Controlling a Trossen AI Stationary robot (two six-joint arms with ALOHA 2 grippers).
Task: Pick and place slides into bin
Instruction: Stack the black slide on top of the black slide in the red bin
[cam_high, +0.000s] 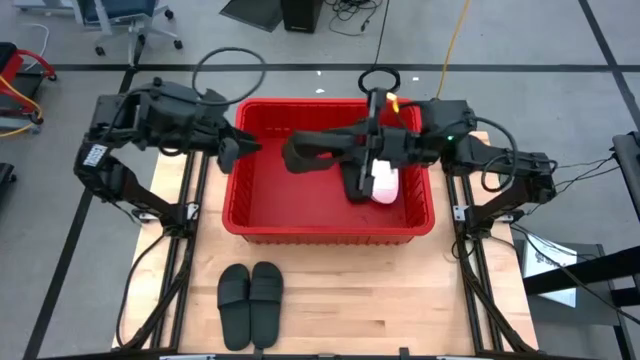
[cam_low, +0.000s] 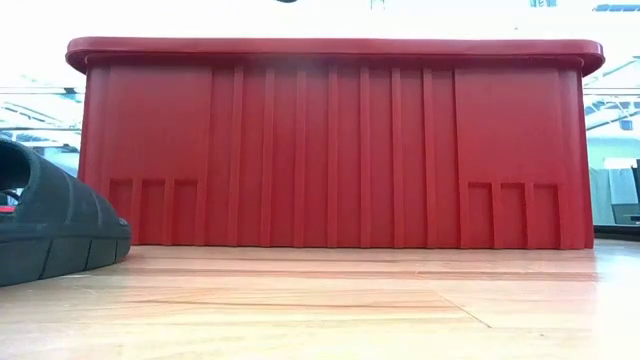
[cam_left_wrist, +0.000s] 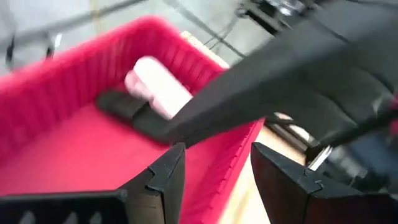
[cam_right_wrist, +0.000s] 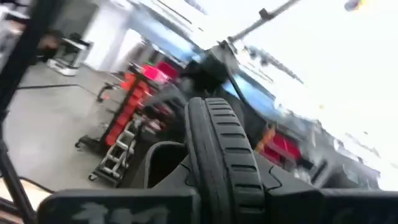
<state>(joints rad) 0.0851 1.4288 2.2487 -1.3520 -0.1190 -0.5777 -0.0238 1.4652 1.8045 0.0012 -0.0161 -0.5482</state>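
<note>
A black slide is pinched on edge in the right gripper, held above the middle of the red bin. Inside the bin, toward three o'clock, a pink slide and a black one already lie. The left gripper hangs spread and empty at the bin's nine-o'clock rim. On the tabletop at seven o'clock, a black pair is left to be moved.

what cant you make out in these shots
- Bin contents, low view: its front wall hides them.
- Pink slide, high view: the right gripper, holding a black slide, covers part.
- Pair of black slides, low view: cut by the edge.
</note>
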